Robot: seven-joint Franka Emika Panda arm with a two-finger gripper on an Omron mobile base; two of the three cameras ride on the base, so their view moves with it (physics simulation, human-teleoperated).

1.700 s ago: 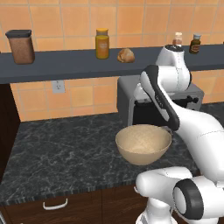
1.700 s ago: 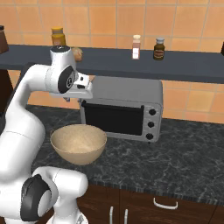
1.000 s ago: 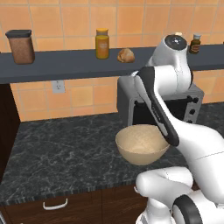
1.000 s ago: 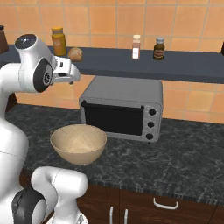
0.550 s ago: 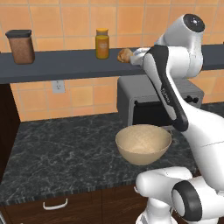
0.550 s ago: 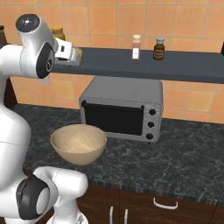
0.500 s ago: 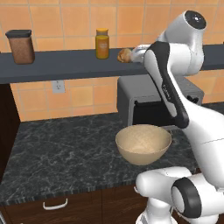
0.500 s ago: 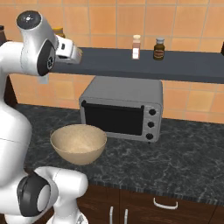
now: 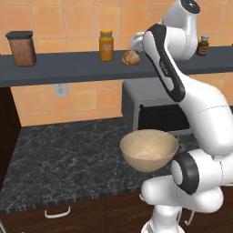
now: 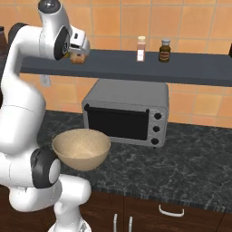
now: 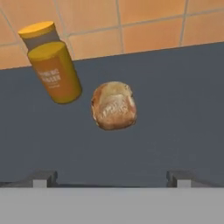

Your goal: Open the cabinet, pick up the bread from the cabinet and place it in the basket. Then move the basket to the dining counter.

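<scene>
While on shelf (image 11: 175, 109), bread (image 11: 113, 105) (roundish) shows no clear long axis.

The dark shelf (image 9: 68, 68) carries the bread (image 9: 130, 57), an orange-yellow jar (image 9: 106, 45) and a brown canister (image 9: 22, 48).
</scene>
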